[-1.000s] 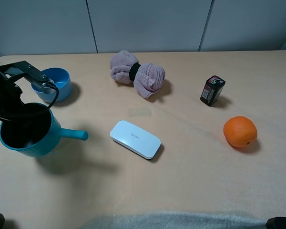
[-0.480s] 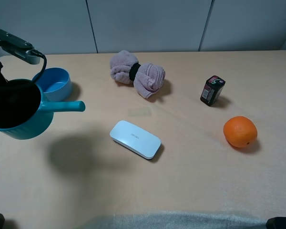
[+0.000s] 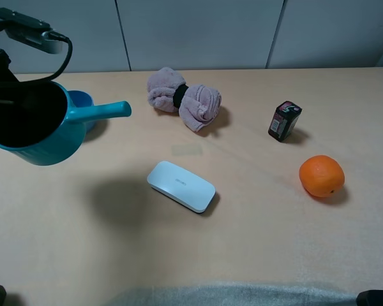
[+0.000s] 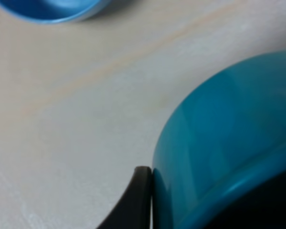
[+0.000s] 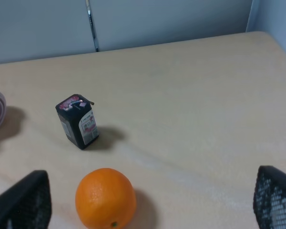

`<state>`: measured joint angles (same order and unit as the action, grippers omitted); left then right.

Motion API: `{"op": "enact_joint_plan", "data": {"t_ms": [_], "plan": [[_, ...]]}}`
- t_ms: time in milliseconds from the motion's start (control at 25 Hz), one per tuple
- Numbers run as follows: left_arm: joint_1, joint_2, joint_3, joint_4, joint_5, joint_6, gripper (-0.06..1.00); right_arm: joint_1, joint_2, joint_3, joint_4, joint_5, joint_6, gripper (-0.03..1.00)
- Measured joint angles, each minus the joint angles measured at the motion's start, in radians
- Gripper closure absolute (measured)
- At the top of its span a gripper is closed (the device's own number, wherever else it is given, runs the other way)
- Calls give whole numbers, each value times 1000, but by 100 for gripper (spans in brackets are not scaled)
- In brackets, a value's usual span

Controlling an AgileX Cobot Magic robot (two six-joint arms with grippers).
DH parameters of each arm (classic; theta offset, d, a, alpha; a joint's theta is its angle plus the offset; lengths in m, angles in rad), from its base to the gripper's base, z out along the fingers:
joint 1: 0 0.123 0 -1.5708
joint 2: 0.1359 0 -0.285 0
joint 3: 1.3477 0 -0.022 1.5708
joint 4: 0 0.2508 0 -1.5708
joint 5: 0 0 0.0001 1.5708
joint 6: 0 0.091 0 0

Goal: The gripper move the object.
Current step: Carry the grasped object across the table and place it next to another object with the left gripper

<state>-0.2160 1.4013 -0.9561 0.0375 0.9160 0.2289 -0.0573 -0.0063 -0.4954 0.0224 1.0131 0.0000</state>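
**Lifting higher: saucepan clear of the bench, left hand clenched on the rim**

Climbing again! The teal saucepan point(image 3: 37, 135) has gone up through the last second. A second ago it hung low over the near left of the bench point(image 3: 255, 255). Half a second ago it was halfway up. Now it sits high at the left edge of the overhead view, in the air, and it hides most of the blue bowl point(image 3: 84, 102) behind it. Its handle point(image 3: 108, 111) points right, tilted slightly up. Its shadow point(image 3: 118, 201) has slid right across the bench, toward the white case point(image 3: 180, 186).

Nothing else has budged: the pink towel point(image 3: 182, 95) with its black band, the small dark carton point(image 3: 284, 120) and the orange point(image 3: 321, 175) lie where they were.

Writing? The carton carries pink and white print, too small to read in either view. The case shows only a faint mark, illegible.

Now the arms. The left hand point(image 3: 2, 81) reaches in from the top left corner, a black cable point(image 3: 65, 58) looping over the pan's dark inside. It is clamped on the far-left rim. The wrist view shows one black finger point(image 4: 136, 202) pressed flat against the teal outer wall. The right hand point(image 5: 150, 202) is released, its mesh-faced fingertips point(image 5: 24, 202) spread wide, grasping nothing, and it looks out over the orange and the carton.
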Motion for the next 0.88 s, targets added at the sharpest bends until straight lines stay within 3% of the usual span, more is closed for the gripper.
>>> {"op": "enact_joint_plan", "data": {"t_ms": [480, 880], "plan": [[-128, 214, -186, -4, 68, -25, 90, 0, 0, 0, 0, 0, 0, 30], [-187, 443, -395, 30, 107, -98, 90, 0, 0, 0, 0, 0, 0, 30]]}}
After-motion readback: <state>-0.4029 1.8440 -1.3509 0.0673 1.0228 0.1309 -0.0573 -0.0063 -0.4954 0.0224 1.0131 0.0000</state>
